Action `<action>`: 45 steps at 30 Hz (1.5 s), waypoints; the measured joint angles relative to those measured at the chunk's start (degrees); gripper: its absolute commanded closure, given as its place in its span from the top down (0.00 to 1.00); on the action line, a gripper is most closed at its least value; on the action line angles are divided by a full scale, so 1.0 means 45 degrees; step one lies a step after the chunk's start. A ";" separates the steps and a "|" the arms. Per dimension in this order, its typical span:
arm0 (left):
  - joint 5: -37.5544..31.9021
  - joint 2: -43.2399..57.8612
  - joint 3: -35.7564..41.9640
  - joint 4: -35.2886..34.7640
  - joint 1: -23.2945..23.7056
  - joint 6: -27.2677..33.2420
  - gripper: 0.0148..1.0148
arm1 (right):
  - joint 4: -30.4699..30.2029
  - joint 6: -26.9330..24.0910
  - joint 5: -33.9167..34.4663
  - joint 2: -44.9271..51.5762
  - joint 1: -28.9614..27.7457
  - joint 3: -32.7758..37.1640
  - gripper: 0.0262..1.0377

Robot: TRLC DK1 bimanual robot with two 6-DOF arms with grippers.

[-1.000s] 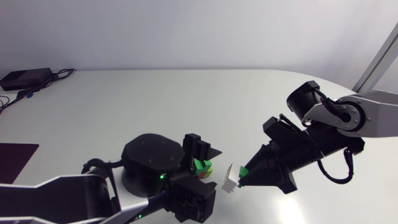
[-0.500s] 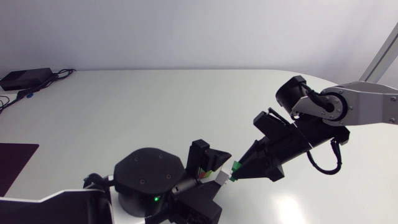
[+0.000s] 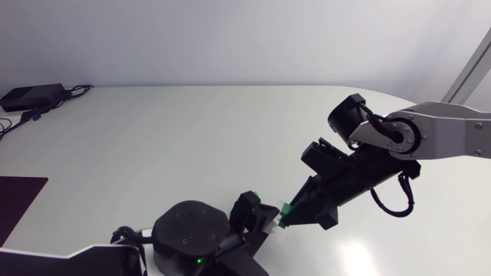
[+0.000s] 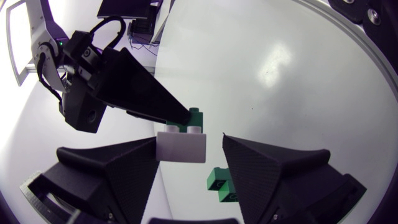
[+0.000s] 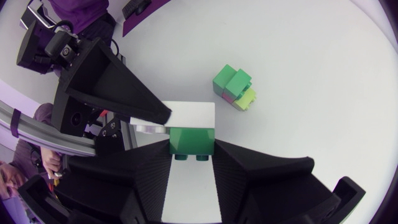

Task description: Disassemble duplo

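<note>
Right gripper (image 5: 191, 149), arm entering from 3 o'clock in the head view, had its fingers (image 5: 249, 180) closed from both sides on a green brick (image 5: 191, 142). The brick was lifted off the worktop (image 3: 192, 130), near its 6 o'clock edge. A white brick (image 4: 181, 144) was seated on the far end of the green one, so the pair projected toward the left gripper (image 4: 189, 140). Left fingers (image 4: 106, 174) stood apart. One pressed against the white brick's side; the other showed a narrow gap, so there was no two-sided hold yet. Judgement: the pair was presented between the left fingers so the left arm could take both bricks, still joined, from the right. The left fingers needed to close first. The leftover stack (image 5: 235, 88) of green, red and lime bricks lay on the worktop ahead of the right gripper, not yet separated. Risk: closing off-centre could twist the white brick rather than seat it.
</note>
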 measured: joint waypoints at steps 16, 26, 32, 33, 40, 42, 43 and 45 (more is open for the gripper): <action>-0.0194 0.0000 0.0039 -0.0019 0.0000 0.0000 0.27 | 0.0612 0.0675 0.0427 0.0000 0.0413 -0.0199 0.25; -0.0136 -0.0359 0.0087 -0.1137 0.0107 -0.0520 0.27 | 0.0612 0.0767 0.0471 -0.0738 0.0097 -0.0321 0.97; 0.1515 -0.1287 0.1486 -0.4376 0.1137 -0.3021 0.27 | 0.1282 0.0806 0.0772 -0.1472 -0.0180 -0.0889 0.96; 0.2239 -0.1409 0.2127 -0.5620 0.1511 -0.3657 0.27 | 0.1700 0.0816 0.1044 -0.1768 -0.0155 -0.1185 0.96; 0.6003 -0.1477 0.5508 -0.9729 0.3589 -0.6368 0.27 | 0.3988 0.0913 0.3745 -0.4896 0.1671 -0.3303 0.96; 0.6897 -0.1447 0.5999 -1.0690 0.3813 -0.6557 0.27 | 0.4167 0.0928 0.3959 -0.5668 0.2200 -0.3643 0.96; 0.7261 -0.1423 0.6154 -1.1128 0.3891 -0.6606 0.27 | 0.4216 0.0947 0.3993 -0.6037 0.2351 -0.3764 0.96; 0.7888 -0.1365 0.6348 -1.1934 0.3963 -0.6640 0.27 | 0.4235 0.0947 0.4007 -0.6543 0.2414 -0.3827 0.96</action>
